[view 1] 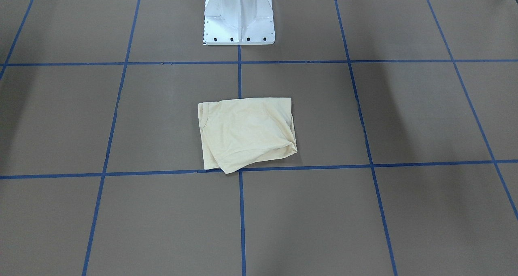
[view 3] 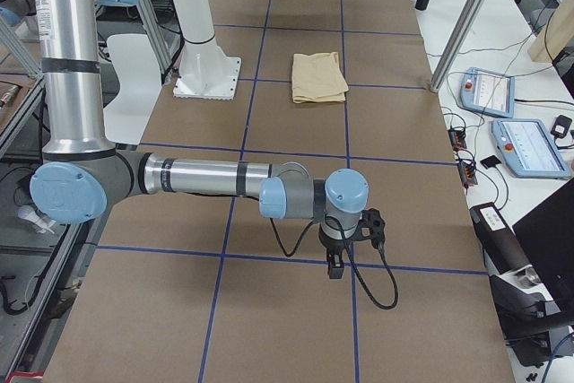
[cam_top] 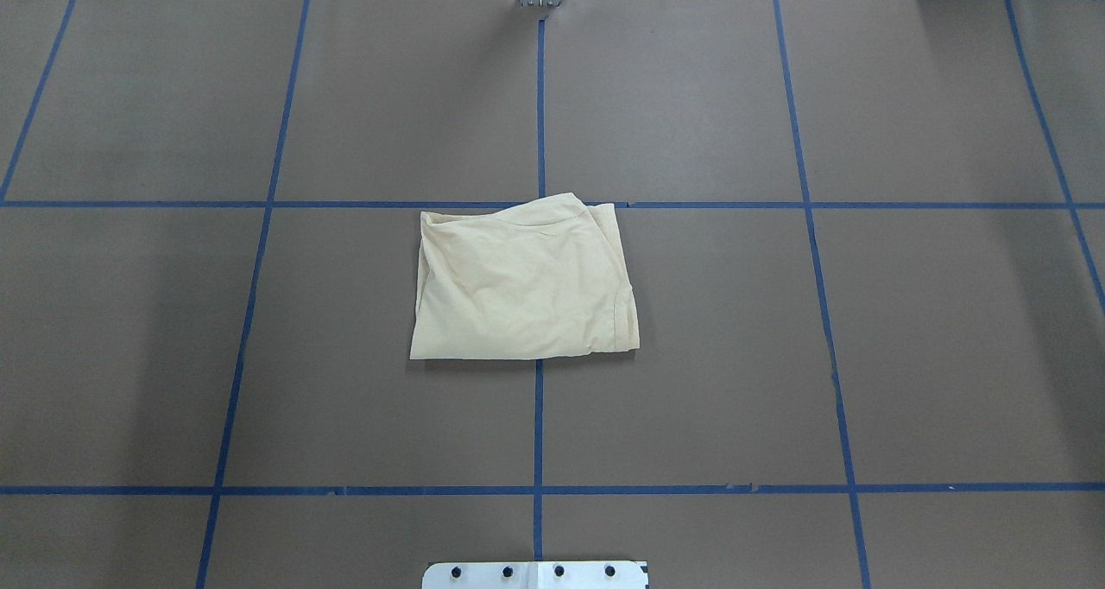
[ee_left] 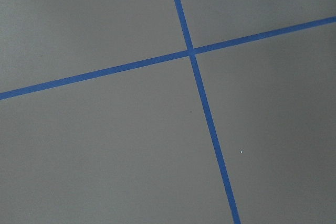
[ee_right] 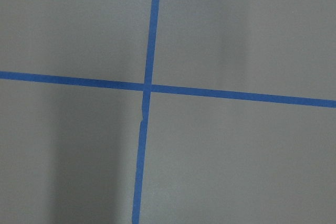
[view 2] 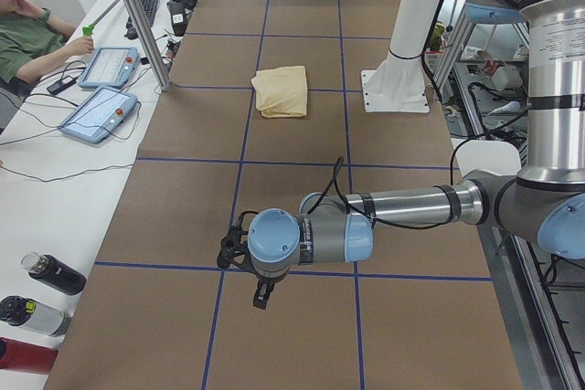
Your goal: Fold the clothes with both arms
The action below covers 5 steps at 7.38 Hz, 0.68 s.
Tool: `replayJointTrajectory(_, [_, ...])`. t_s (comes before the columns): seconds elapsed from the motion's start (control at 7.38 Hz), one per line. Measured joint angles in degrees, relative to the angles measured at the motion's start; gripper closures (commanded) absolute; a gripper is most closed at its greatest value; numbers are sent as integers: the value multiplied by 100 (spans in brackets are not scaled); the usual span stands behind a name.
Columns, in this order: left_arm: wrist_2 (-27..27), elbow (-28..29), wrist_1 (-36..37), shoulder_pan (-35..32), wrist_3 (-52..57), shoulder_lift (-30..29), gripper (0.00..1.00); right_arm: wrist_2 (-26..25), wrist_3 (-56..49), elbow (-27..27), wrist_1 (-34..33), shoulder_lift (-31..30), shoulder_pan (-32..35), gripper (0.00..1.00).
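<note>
The pale cream-yellow T-shirt [view 1: 247, 132] lies folded into a small rectangle at the middle of the table, print hidden; it also shows in the overhead view [cam_top: 522, 282] and both side views [view 2: 281, 90] [view 3: 319, 77]. Neither arm touches it. The left gripper [view 2: 262, 297] hangs over the table far from the shirt, at the robot's left end. The right gripper [view 3: 334, 268] hangs over the opposite end. Both show only in side views, so I cannot tell whether they are open or shut. The wrist views show only brown table and blue tape lines.
The white pedestal base [view 1: 238, 21] stands behind the shirt. Blue tape [cam_top: 539, 416] grids the brown table. An operator [view 2: 27, 34], teach pendants [view 2: 96, 114] [view 3: 529, 145] and bottles [view 2: 46, 271] are on the side bench beyond the table edge. A metal pole [view 2: 137, 15] stands there.
</note>
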Motion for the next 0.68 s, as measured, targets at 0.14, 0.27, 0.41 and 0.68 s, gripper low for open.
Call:
replayJointTrajectory(0.14, [30, 0, 0, -3, -2, 0, 0, 2, 35, 11, 0, -9, 0, 0])
replayJointTrajectory(0.27, [43, 0, 0, -6, -6, 0, 0, 1, 46, 24, 2, -22, 0, 0])
replayJointTrajectory(0.41, [47, 0, -2, -7, -8, 0, 0, -3, 52, 41, 5, -36, 0, 0])
replayJointTrajectory(0.68, [49, 0, -6, -9, -9, 0, 0, -1, 59, 53, 3, -49, -2, 0])
